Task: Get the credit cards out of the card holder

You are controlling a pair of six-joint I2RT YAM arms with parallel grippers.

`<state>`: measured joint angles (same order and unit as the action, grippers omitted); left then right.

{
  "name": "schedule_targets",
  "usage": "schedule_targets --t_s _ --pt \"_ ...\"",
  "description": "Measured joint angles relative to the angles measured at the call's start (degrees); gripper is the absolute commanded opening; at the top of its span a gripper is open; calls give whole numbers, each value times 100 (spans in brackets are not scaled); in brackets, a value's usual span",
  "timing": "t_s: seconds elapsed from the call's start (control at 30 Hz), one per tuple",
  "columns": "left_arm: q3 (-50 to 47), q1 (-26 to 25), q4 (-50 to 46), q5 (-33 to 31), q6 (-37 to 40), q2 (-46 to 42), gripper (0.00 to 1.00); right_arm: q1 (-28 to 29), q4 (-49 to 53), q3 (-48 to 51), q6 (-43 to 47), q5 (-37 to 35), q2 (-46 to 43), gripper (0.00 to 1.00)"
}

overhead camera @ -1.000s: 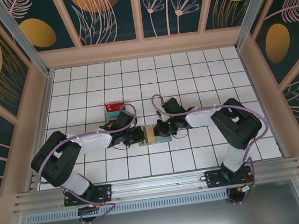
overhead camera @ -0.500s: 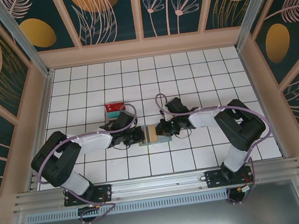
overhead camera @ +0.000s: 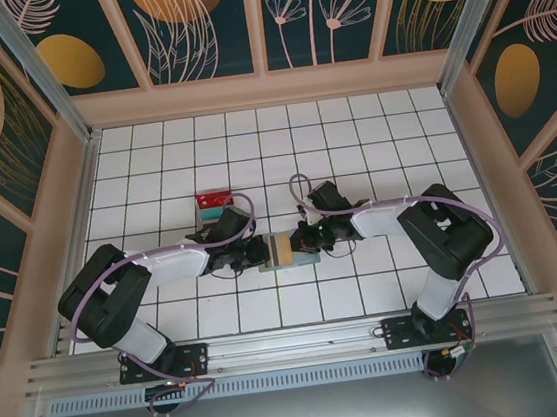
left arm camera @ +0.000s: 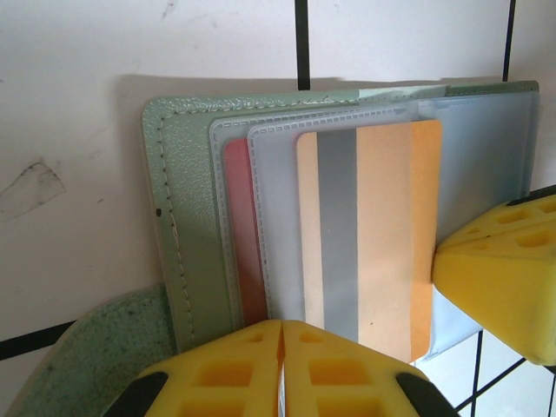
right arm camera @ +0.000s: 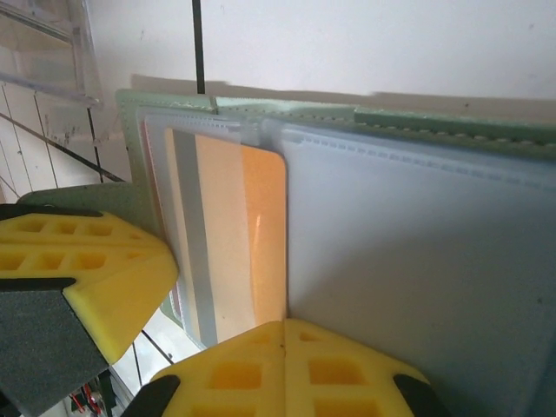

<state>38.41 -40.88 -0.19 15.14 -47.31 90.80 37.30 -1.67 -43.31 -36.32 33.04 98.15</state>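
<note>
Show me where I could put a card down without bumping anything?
Bare tiles lie along the back wall, beyond the clear tray, and in the near row along the metal rail. Right of the right arm is free too. The middle is crowded: the left gripper and right gripper meet at the card holder.

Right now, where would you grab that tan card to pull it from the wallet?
By its bare long edge, away from the grey stripe. The tan card lies flat in the wallet's clear sleeve, which looks stitched shut on the stripe side, so jaws should likely pinch the free edge from the open side and slide it out.
</note>
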Motion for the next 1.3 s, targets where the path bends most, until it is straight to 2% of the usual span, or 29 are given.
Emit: schedule_targets --t_s 0.47,0.63,0.87,1.3 --pt "0 0 -4 -2 59 -11 11 -551 258 592 317 4 -769 0" --pt "0 0 -4 -2 57 -11 11 -518 260 531 310 17 -820 14" --pt "0 0 -2 -2 57 -11 11 -254 181 -9 310 31 -437 21" --pt "0 0 -2 2 57 -11 11 -94 120 -267 291 131 155 23"
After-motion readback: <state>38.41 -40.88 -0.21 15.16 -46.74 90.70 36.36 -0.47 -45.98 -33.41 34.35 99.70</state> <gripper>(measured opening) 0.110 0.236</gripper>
